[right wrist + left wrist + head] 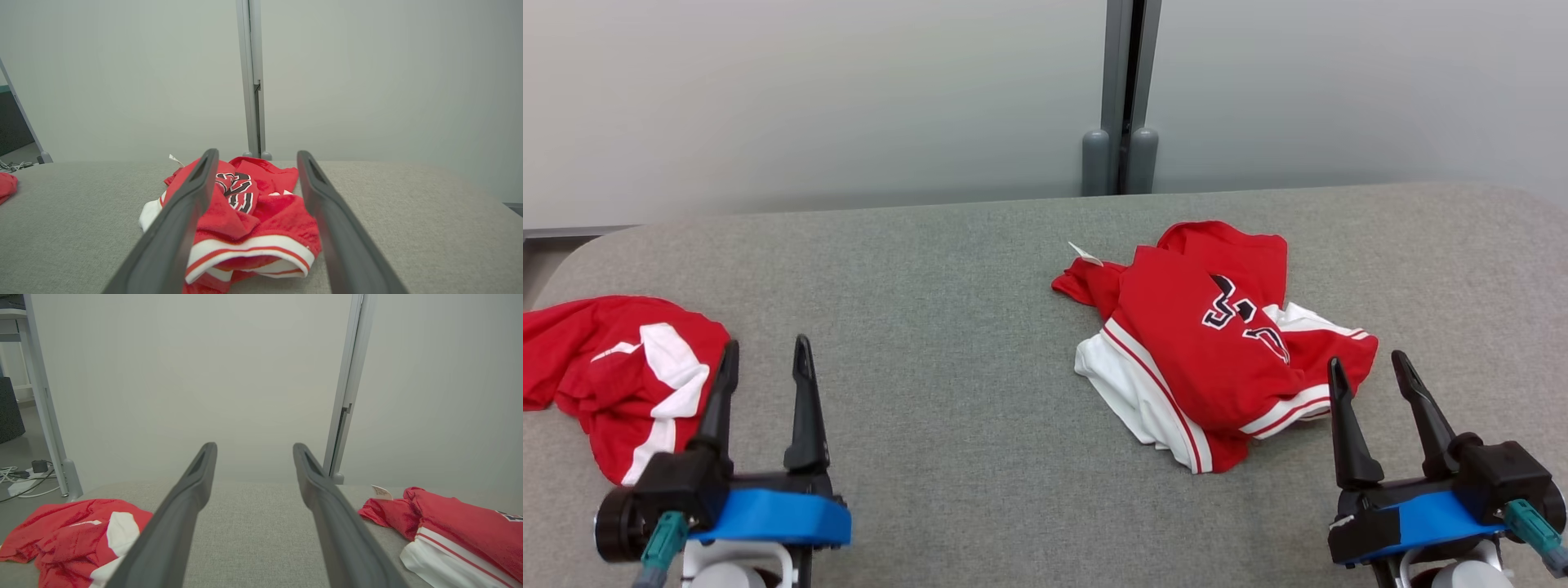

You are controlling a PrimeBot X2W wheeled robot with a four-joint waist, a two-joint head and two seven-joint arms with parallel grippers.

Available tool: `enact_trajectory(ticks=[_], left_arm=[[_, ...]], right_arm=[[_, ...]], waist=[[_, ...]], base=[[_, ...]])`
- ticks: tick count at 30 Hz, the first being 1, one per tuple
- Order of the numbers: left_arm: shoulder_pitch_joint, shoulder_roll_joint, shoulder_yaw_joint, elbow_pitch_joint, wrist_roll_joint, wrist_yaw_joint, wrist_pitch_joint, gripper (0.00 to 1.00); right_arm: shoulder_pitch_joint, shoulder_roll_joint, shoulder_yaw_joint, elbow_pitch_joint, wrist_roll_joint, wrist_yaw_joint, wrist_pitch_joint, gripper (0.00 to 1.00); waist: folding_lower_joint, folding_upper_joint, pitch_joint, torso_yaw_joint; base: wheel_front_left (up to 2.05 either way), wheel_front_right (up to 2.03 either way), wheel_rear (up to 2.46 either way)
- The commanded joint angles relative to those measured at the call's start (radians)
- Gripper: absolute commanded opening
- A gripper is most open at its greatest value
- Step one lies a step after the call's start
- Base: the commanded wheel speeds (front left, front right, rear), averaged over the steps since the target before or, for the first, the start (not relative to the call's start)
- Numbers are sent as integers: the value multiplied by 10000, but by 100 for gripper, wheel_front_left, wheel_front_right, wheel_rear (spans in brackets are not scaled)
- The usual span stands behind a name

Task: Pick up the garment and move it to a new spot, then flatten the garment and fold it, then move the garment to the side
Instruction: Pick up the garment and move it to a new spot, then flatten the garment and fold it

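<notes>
step one, the pick-up, looks not started: nothing is held. nearest, the left gripper (766,343) and right gripper (1368,359) hover well above the near edge of the grey fabric-covered table (947,327). fingers point forward, roughly level, both jaws spread wide and empty. beside the left gripper, at the table's left edge, lies a second crumpled red and white garment (613,367). just ahead of the right gripper, tips close to its hem, is the bunched red and white jersey with dark number print (1217,343), right of table centre, not flat. likely target. next move calls for the right arm to go forward and down and pinch a raised fold. beyond, a pale wall with a grey post (1123,98).
</notes>
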Motion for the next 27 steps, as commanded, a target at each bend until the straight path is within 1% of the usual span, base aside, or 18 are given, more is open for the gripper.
enact_trajectory(ticks=[1,9,16,27], left_arm=[[278,-62,159,57,119,-74,-25,100],[1036,-488,641,206,515,-249,-26,100],[1099,-730,977,321,800,-467,-26,100],[1127,-960,1371,398,1165,-776,-26,100]], right_arm=[[160,-43,-18,22,-47,1,-37,100],[434,-43,-5,17,-122,1,128,100],[560,-43,9,28,-82,1,224,100],[609,-43,49,12,-108,1,314,100]], waist=[[1,0,-56,24],[1,0,-269,124],[1,0,-340,250],[1,0,-352,286]], base=[[0,0,0],[0,0,0],[0,0,0],[0,0,0]])
